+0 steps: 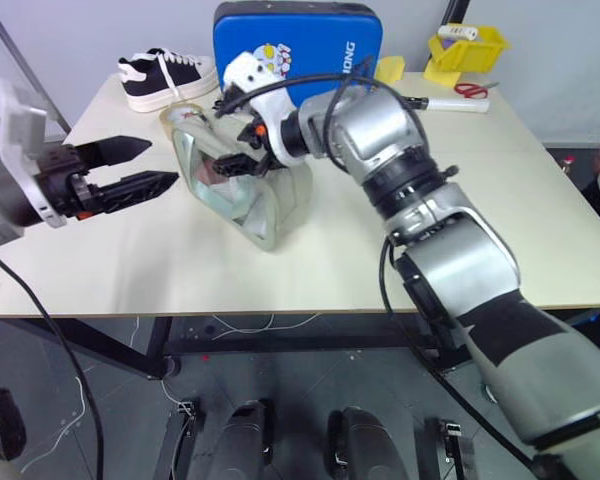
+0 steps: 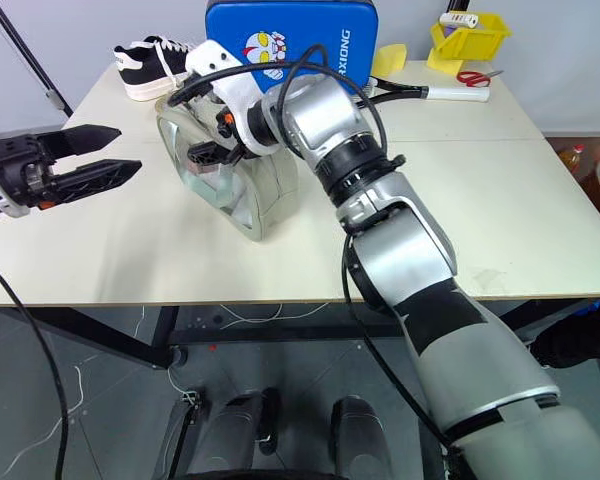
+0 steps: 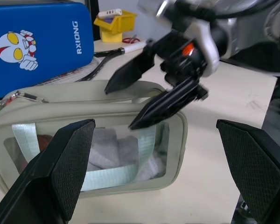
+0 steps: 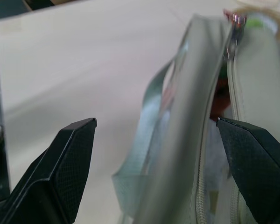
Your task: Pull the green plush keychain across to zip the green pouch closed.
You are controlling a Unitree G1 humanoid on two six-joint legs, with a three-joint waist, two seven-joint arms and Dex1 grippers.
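the bench (image 1: 310,270) carries the green pouch (image 1: 255,205), which stands on it near the left side, in front of a blue padded case (image 1: 325,45) and beside a black and white shoe (image 1: 165,78). the zip on top of the pouch is not yet closed: in the right wrist view a gap runs between the two zip edges, with the inside showing through. the right tool (image 3: 151,95) hangs over the pouch's top with its fingers spread and the pouch's rim between them. the left tool (image 1: 130,168) hovers just left of the pouch, also spread wide but empty. the green plush keychain (image 4: 257,21) sits at the far end of the zip, a small green bit, ungrasped. so, by my reading, the pull itself is all still to do.
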